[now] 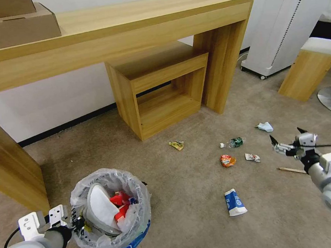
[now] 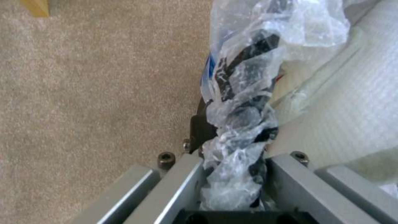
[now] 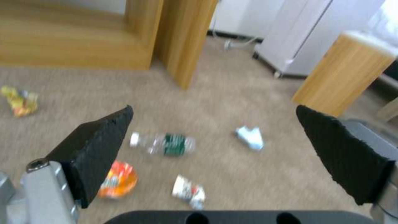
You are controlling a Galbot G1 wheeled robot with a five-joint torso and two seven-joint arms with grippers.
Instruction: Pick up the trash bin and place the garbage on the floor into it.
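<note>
I am holding the trash bin [image 1: 115, 213] at about seven o'clock in the head view, the left gripper [image 1: 75, 222] clamped on its rim through the crinkled translucent liner [image 2: 240, 124], which is bunching between the jaws in the left wrist view. The bin is round, blue, hard-walled; a white slipper [image 1: 101, 206] and red wrappers [image 1: 120, 207] are already lying inside.

I am judging the collecting step to be under way, roughly part done. The right gripper [image 1: 288, 140] is hovering at about three o'clock with its black wedge-shaped fingertips [image 3: 99, 146] spread wide and carrying nothing.

Litter is lying apart on the short-pile beige carpet [image 1: 184, 182], listed near to far:
- a blue-white pack [image 1: 234, 203], soft and cylindrical;
- a wooden stick [image 1: 291, 170], thin and rigid, just beside the right gripper;
- an orange crumpled wrapper [image 1: 227, 160] and a small white wrapper [image 1: 252, 157];
- a clear bottle with a green label [image 1: 234, 143], smooth and likely to roll;
- a yellow wrapper [image 1: 177, 145] just below the centre of the head view;
- a white tissue [image 1: 265, 126], limp.

The next move is calling for lowering the open jaws squarely over one piece, probably the orange or white wrapper.
</note>
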